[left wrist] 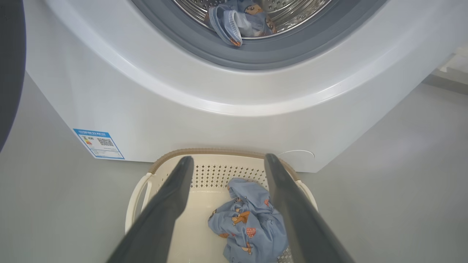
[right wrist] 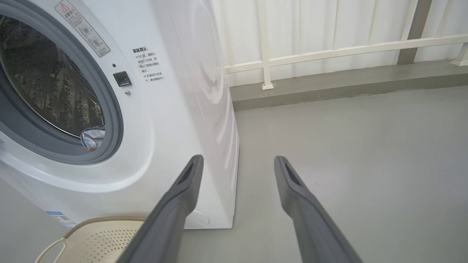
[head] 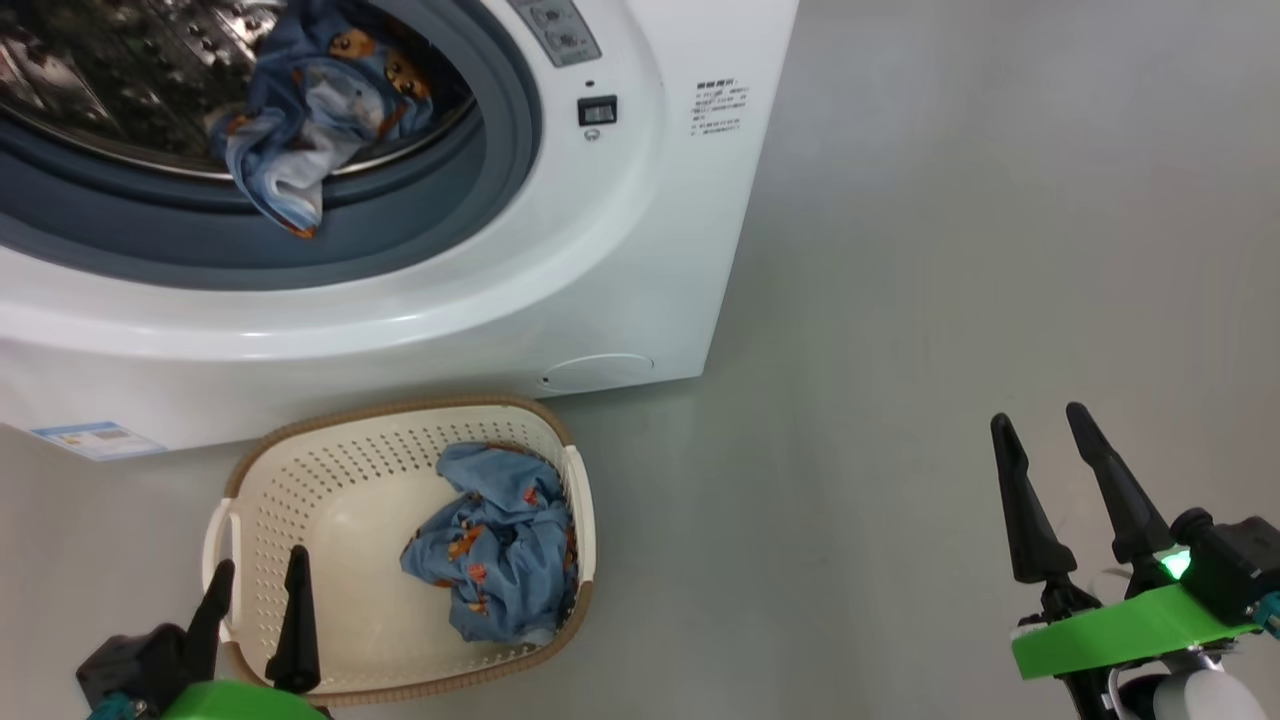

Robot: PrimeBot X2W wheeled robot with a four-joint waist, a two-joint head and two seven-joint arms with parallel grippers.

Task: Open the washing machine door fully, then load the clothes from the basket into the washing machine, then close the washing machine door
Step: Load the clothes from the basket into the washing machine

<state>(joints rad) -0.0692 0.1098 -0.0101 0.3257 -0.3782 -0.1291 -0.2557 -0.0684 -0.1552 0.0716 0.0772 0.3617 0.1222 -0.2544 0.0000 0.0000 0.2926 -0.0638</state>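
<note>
L gripper (head: pixel 259 565), jaws wide & empty, hangs over the basket (head: pixel 400 408) near its left rim. Blue garment (head: pixel 495 545) lies bunched ahead-right of it, against the right wall. R gripper (head: pixel 1040 418), also wide & empty, sits well apart over floor (head: pixel 850 450), so L arm's nearer.

One washing machine (head: pixel 600 250), one basket (head: pixel 330 500), two clothes bundles (head: pixel 495 555) (head: pixel 310 110), one left tool (head: pixel 260 560), one right tool (head: pixel 1038 415)
</note>
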